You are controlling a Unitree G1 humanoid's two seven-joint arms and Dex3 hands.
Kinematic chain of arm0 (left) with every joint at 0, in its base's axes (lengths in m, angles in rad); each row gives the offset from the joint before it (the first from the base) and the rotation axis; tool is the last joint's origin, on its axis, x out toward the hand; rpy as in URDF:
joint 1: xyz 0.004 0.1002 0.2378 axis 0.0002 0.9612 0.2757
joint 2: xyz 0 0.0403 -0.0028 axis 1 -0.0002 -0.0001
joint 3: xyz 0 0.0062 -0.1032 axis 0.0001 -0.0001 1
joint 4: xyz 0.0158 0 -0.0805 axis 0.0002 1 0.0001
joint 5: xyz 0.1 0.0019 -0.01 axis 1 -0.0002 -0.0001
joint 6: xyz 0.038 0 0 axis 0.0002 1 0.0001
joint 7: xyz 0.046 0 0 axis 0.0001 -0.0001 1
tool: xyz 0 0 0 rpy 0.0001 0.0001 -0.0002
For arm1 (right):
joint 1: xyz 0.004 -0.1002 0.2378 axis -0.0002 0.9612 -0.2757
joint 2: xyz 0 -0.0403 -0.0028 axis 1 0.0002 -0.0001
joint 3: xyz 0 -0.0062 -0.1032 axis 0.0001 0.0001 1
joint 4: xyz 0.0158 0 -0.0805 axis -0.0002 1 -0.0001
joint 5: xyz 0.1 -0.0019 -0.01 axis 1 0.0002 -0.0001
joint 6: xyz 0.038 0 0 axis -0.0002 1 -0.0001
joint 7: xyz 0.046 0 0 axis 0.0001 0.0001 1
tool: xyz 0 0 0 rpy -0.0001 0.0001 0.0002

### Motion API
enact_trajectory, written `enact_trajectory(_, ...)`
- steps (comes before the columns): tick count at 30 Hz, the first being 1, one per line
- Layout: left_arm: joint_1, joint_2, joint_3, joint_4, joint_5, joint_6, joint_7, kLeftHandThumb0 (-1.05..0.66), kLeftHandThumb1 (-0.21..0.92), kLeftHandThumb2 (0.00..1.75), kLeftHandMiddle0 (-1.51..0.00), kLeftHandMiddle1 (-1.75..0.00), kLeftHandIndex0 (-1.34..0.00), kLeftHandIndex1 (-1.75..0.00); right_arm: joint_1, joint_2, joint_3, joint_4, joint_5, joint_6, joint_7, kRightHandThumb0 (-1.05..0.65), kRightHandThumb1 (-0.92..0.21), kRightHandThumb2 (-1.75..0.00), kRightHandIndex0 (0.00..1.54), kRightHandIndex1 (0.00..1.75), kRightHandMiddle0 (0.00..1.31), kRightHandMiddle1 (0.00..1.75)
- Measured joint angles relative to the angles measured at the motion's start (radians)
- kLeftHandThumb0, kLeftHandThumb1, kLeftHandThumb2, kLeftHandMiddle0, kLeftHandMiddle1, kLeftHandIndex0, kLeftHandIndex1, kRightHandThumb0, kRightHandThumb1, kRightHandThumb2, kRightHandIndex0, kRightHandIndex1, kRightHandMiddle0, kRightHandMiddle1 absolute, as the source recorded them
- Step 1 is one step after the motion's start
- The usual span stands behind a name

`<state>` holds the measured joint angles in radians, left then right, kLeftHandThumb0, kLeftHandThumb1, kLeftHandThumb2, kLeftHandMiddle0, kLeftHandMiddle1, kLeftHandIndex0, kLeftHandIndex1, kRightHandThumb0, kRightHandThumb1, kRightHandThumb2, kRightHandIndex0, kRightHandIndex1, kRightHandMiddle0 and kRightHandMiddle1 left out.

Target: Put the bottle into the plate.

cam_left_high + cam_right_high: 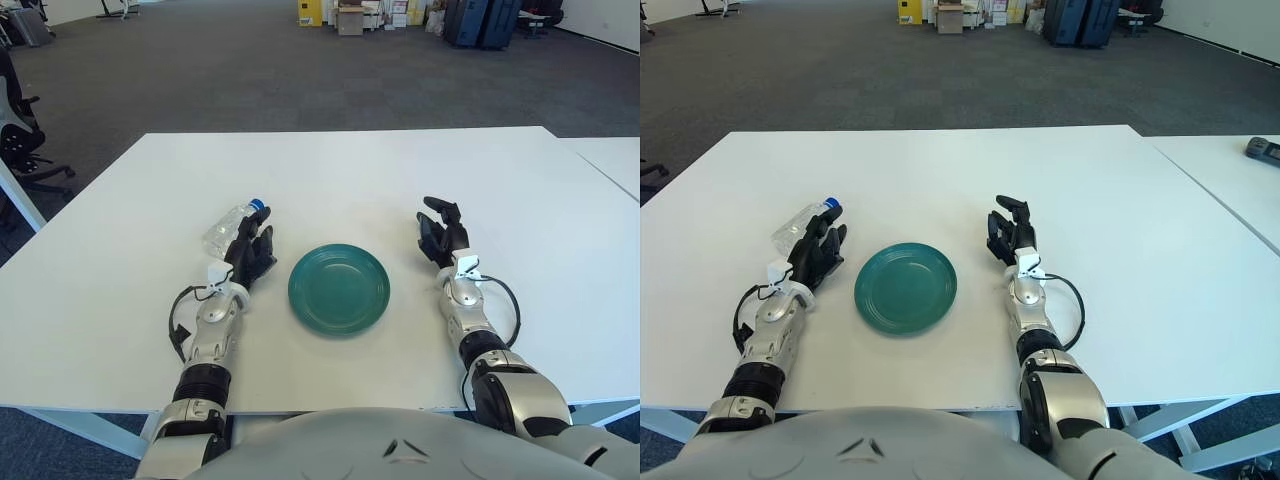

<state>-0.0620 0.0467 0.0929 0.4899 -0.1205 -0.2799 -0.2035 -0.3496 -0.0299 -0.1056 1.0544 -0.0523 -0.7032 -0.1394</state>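
open-plan office or lab: grey carpet tiles stretch far beyond the hands, white worktop w/ a second one off to the right hand's side, office chair far left, boxes & dark cases at back.

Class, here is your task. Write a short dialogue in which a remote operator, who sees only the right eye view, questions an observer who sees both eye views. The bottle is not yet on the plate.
Operator: I see the left hand beside the bottle, then the plate, with the right hand to its right. Is there anything beyond the left edge of the table?
Observer: Yes, a black office chair stands there.
Operator: Is there anything further back on that side?
Observer: A grey object at the far left of the room. I cannot tell what it is.
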Motion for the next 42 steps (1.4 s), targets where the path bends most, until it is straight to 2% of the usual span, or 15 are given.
enact_trajectory(5,0.022,-0.008,-0.013,-0.052,0.011,0.037,0.016,-0.79,0.92,0.82,-0.35,-0.02,0.00,-0.59,0.000,0.000,0.003,0.000,-0.004,0.002,-0.001,-0.74,-0.92,-0.63,0.54,0.06,0.02,0.96)
enact_trajectory(14,0.098,-0.046,-0.058,-0.380,0.014,0.259,0.064,-0.70,0.92,0.74,-0.43,-0.04,0.00,-0.73,-0.004,-0.003,0.004,-0.006,-0.007,-0.004,-0.002,-0.74,-0.92,-0.63,0.54,0.06,0.02,0.96)
enact_trajectory(21,0.099,-0.044,-0.064,-0.659,0.028,0.458,0.111,-0.66,0.92,0.66,-0.46,-0.03,-0.01,-0.79,-0.006,-0.004,0.005,-0.006,-0.007,-0.004,-0.001,-0.70,-0.92,-0.65,0.58,0.08,0.02,0.96)
enact_trajectory(30,0.081,-0.030,-0.088,-0.996,0.138,0.689,0.203,-0.66,0.92,0.52,-0.50,-0.04,-0.04,-0.84,-0.003,-0.002,0.001,0.010,-0.002,0.000,0.016,-0.67,-0.92,-0.65,0.63,0.10,0.04,0.97)
enact_trajectory(32,0.064,-0.030,-0.094,-1.026,0.163,0.708,0.224,-0.69,0.92,0.45,-0.49,-0.03,-0.05,-0.86,-0.005,-0.002,-0.001,0.014,0.000,0.000,0.019,-0.65,-0.92,-0.65,0.63,0.11,0.04,0.97)
enact_trajectory(36,0.042,-0.010,-0.117,-1.014,0.250,0.685,0.262,-0.76,0.92,0.40,-0.47,-0.02,-0.03,-0.87,-0.008,-0.001,-0.002,0.020,0.000,-0.002,0.026,-0.64,-0.92,-0.64,0.63,0.11,0.04,0.96)
enact_trajectory(42,-0.003,0.109,-0.184,-0.858,0.469,0.573,0.309,-0.92,0.92,0.52,-0.36,0.00,0.00,-0.79,-0.013,-0.001,-0.003,0.028,0.000,-0.010,0.030,-0.63,-0.92,-0.65,0.65,0.12,0.06,0.96)
